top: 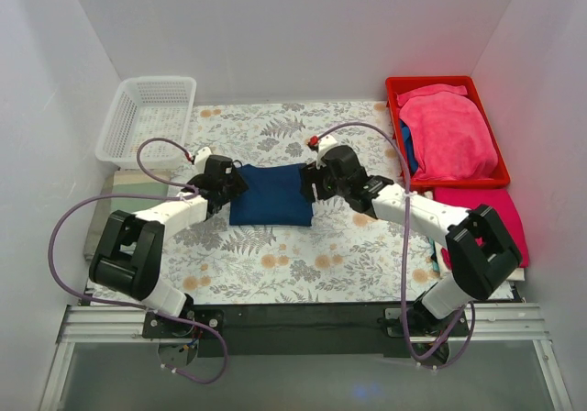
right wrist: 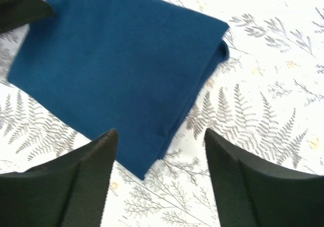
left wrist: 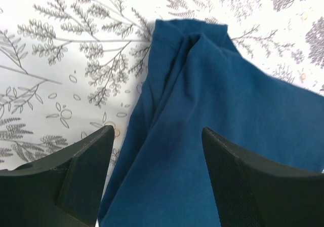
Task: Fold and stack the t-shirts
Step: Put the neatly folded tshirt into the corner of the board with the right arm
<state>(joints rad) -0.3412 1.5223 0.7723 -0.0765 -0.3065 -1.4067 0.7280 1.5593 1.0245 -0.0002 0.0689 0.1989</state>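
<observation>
Shirt in work: We find the navy blue folded cloth t-shirt (top: 271, 206) lying flat as a compact rectangle at the middle of the fern-printed tabletop (top: 303, 264).
Left tool: The left tool (top: 229, 183) stands at the shirt's left edge. Its wrist view shows both jaws spread wide over the creased edge of the cloth, with nothing gripped.
Right tool: The right tool (top: 313, 183) stands at the shirt's right edge. Its jaws are likewise spread wide, a folded corner lies just ahead of the gap, and nothing is gripped.
Relation: The shirt lies between the two tools.
Stack: Magenta-pink cloth t-shirts (top: 449, 136) lie in the red plastic tray (top: 431, 83) at far right, well apart from the navy shirt.
Basket: A white plastic mesh basket (top: 147, 117) sits at far left.
</observation>
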